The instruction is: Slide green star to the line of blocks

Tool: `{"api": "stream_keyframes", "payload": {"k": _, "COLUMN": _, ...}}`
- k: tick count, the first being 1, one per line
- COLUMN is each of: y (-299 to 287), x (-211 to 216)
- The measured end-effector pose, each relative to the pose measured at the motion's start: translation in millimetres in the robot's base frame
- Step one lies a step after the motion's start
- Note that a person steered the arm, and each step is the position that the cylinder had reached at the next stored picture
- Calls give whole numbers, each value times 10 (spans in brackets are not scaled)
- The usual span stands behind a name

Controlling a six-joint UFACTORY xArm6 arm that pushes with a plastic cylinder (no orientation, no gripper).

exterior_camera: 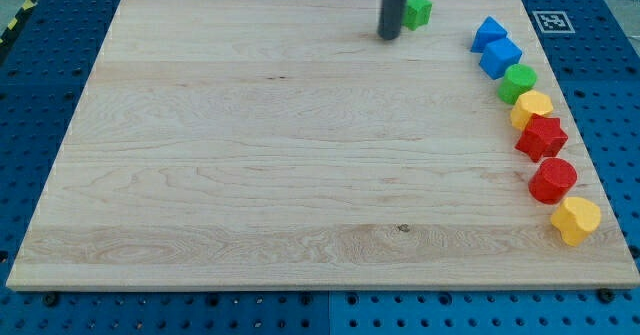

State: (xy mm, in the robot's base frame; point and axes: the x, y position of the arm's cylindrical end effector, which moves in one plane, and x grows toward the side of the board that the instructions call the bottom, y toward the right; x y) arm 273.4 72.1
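The green star (418,10) lies near the view's top edge of the wooden board, partly hidden by my rod. My tip (389,36) rests on the board just left of and slightly below the star, touching or almost touching it. A curved line of blocks runs down the view's right side: a blue triangular block (488,31), a blue cube (500,57), a green cylinder (519,81), a yellow block (532,107), a red star (541,137), a red cylinder (552,180) and a yellow heart-like block (575,219). The star sits left of the line's top end.
The wooden board (250,155) lies on a blue perforated table. A black-and-white marker tag (551,21) sits beyond the board's top right corner.
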Motion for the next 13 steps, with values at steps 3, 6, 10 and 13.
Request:
{"api": "stream_keyframes", "payload": {"k": 3, "y": -145, "x": -459}}
{"api": "stream_keyframes", "payload": {"k": 6, "y": 340, "x": -453}}
{"api": "stream_keyframes", "payload": {"k": 10, "y": 608, "x": -232}}
{"api": "stream_keyframes", "payload": {"k": 13, "y": 962, "x": -231}}
